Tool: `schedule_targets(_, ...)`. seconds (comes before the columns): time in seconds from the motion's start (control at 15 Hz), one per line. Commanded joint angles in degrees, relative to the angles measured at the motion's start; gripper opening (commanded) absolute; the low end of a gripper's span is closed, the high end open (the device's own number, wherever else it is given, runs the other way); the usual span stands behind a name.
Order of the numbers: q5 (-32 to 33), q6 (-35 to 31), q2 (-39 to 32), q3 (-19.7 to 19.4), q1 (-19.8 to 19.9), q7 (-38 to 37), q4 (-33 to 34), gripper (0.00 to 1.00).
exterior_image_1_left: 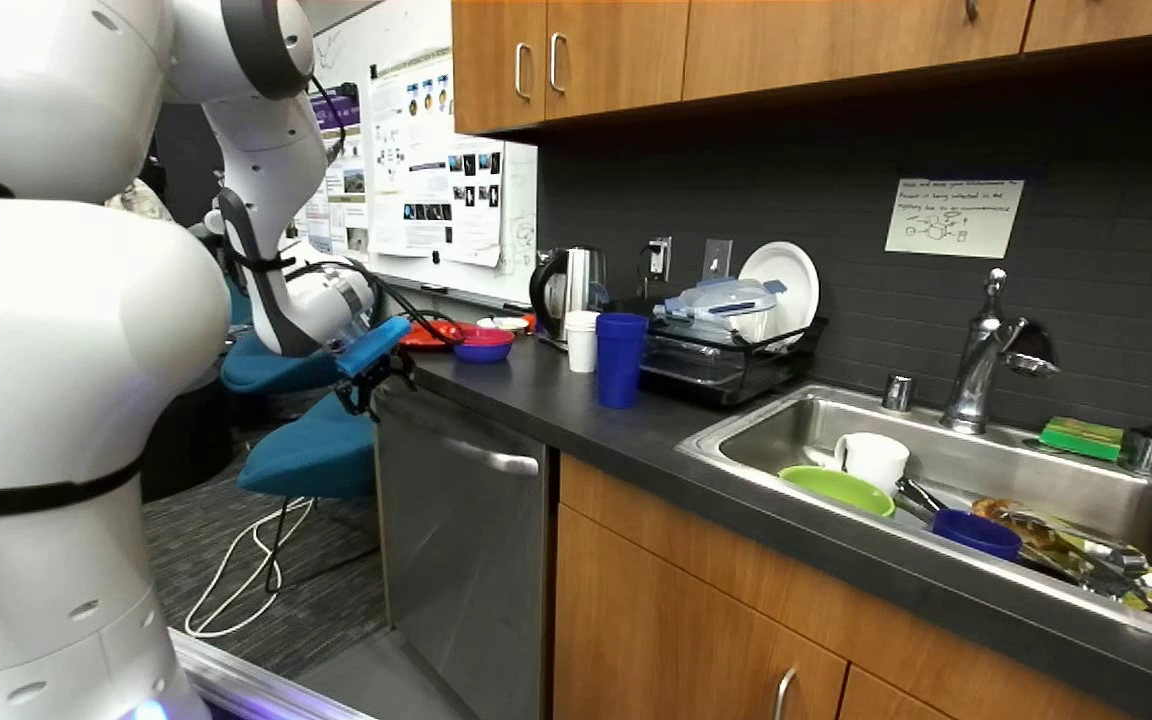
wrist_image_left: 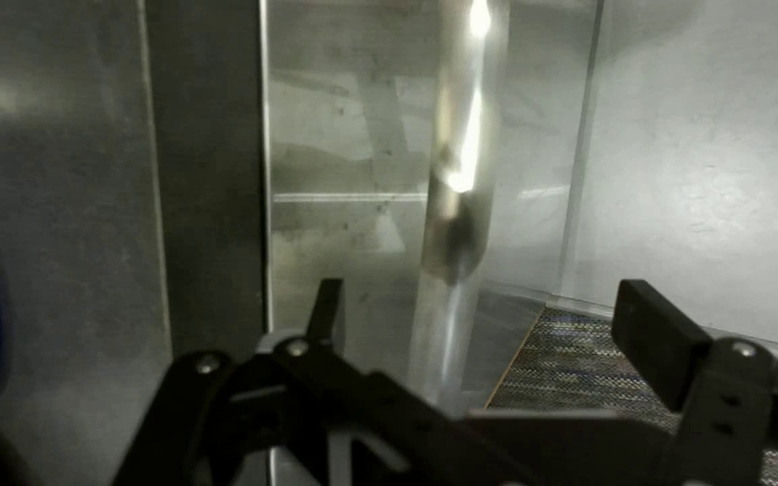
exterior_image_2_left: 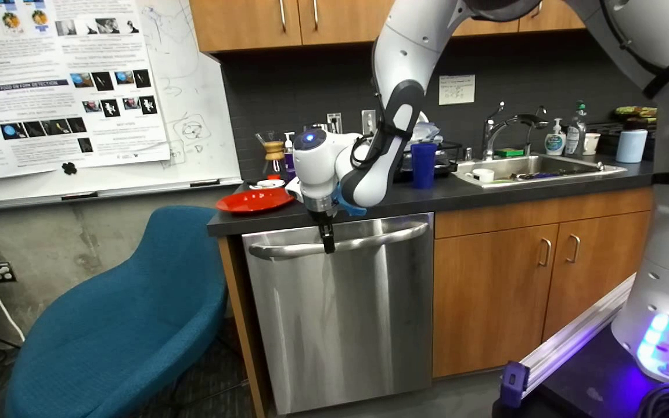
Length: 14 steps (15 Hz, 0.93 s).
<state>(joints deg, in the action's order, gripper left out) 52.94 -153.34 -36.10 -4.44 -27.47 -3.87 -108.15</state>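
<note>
My gripper (wrist_image_left: 480, 316) is open, its black fingers (wrist_image_left: 659, 337) wide apart. Between them in the wrist view runs the shiny bar handle (wrist_image_left: 467, 121) of a stainless steel dishwasher (exterior_image_2_left: 346, 325). No grip on the bar shows, and how deep it sits between the fingers I cannot tell. In an exterior view the gripper (exterior_image_2_left: 326, 238) points down and overlaps the left part of the handle (exterior_image_2_left: 389, 237). From another angle the gripper (exterior_image_1_left: 376, 388) hangs by the counter's end, left of the dishwasher's handle (exterior_image_1_left: 501, 460). The dishwasher door stands closed.
Above the door is the dark counter (exterior_image_1_left: 536, 400), bearing a red plate (exterior_image_2_left: 253, 201), a blue bowl (exterior_image_1_left: 483, 352), a blue cup (exterior_image_1_left: 619, 365) and a dish rack (exterior_image_1_left: 736, 360). A sink (exterior_image_1_left: 766, 425) holds dishes. A blue chair (exterior_image_2_left: 119, 319) stands beside the dishwasher.
</note>
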Motion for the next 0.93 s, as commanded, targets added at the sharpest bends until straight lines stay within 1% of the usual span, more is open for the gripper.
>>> schedule_targets(0.0,1.9,0.3,-1.5,2.3,2.8,-2.1,0.9,1.0)
schedule_targets(0.4,1.6,0.1,-3.1,3.4,3.5,-2.8,0.7,1.0)
schedule_targets(0.6,1.9,0.2,-3.6,3.3,3.2,-3.5,1.2,1.0)
schedule_targets(0.87,1.5,0.1,-4.3,3.2,3.8,-3.7,2.9,1.0)
